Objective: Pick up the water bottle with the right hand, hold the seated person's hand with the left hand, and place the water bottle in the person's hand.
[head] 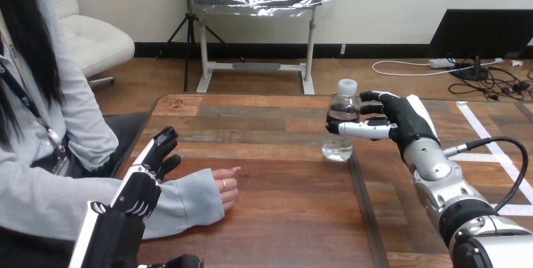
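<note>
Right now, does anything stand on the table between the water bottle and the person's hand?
Nothing visible does. Only bare table lies between the water bottle, beside the right hand, and the person's hand resting on the wood. The left hand sits by the person's sleeve, outside that path.

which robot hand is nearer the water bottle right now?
Right. The right robot hand is at the water bottle, its fingers still spread beside it. The left robot hand is well off to the left, by the person's sleeve.
</note>
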Tool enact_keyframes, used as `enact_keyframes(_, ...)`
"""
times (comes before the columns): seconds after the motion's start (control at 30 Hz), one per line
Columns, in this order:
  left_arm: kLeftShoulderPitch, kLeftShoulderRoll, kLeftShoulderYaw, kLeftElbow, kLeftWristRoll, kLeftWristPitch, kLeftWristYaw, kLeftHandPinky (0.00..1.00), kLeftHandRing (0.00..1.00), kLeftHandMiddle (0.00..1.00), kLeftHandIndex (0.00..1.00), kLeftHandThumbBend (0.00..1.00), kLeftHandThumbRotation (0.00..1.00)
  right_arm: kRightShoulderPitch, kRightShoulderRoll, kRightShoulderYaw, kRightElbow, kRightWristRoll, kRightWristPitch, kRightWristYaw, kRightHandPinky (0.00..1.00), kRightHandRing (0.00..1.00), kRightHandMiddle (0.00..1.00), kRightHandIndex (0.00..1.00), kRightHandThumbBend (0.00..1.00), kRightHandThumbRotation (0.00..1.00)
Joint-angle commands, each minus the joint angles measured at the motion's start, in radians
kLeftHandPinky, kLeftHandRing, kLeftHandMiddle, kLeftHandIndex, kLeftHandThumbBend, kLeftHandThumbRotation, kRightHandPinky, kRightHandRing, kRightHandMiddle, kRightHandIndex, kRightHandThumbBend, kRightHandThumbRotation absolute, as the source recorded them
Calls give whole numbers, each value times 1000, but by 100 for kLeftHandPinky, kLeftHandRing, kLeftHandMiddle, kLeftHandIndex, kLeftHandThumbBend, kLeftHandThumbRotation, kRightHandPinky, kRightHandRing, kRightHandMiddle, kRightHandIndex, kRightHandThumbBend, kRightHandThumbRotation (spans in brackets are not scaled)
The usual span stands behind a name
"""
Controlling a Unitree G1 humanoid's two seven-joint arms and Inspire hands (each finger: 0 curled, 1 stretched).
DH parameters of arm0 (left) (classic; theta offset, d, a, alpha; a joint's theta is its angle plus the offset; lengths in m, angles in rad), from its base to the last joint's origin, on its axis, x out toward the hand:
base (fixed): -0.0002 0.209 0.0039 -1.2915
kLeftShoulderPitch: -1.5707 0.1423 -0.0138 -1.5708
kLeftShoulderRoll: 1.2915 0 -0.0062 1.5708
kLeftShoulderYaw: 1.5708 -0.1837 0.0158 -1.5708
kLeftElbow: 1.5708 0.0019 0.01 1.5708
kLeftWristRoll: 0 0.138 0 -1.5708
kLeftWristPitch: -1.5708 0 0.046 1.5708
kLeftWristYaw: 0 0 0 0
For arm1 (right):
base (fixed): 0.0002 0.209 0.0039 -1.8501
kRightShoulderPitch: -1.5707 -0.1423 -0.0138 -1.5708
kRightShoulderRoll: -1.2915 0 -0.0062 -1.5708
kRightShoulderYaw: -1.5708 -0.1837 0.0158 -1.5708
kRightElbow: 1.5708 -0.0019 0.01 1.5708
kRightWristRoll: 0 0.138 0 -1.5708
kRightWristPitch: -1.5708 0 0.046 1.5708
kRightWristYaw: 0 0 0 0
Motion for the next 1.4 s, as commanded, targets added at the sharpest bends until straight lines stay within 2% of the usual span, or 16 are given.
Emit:
enact_keyframes(0.0,-43,-2,-2,0,2,-23,5,90,95,96,91,100,62,-92,8,-29,11,23,1,-17,62,70,72,72,97,10)
enact_keyframes(0.23,-46,2,-2,9,1,-28,2,90,95,96,91,100,63,-86,8,-42,12,30,5,-22,57,64,65,66,99,8)
enact_keyframes(0.4,-43,8,-10,3,-15,-20,-7,90,96,96,91,100,62,-81,7,-36,13,16,2,-36,57,61,61,63,99,8)
enact_keyframes(0.53,-46,7,-8,8,-14,-24,-7,90,96,96,91,100,62,-76,8,-48,13,26,-8,-33,57,60,58,61,100,6)
enact_keyframes(0.8,-47,4,-14,7,-25,-19,-13,90,96,96,91,100,59,-72,3,-39,15,12,3,-40,57,59,55,59,99,6)
enact_keyframes(0.93,-50,2,-12,12,-23,-22,-10,91,96,96,91,100,60,-71,6,-60,14,35,0,-24,54,57,54,58,100,8)
enact_keyframes(1.2,-50,1,-11,9,-14,-18,-5,91,96,96,90,100,61,-68,8,-61,11,38,-8,-21,47,57,60,61,100,20)
enact_keyframes(1.37,-53,5,-18,8,-28,-13,-13,91,97,96,91,100,60,-66,9,-51,8,32,-15,-24,46,60,66,68,100,27)
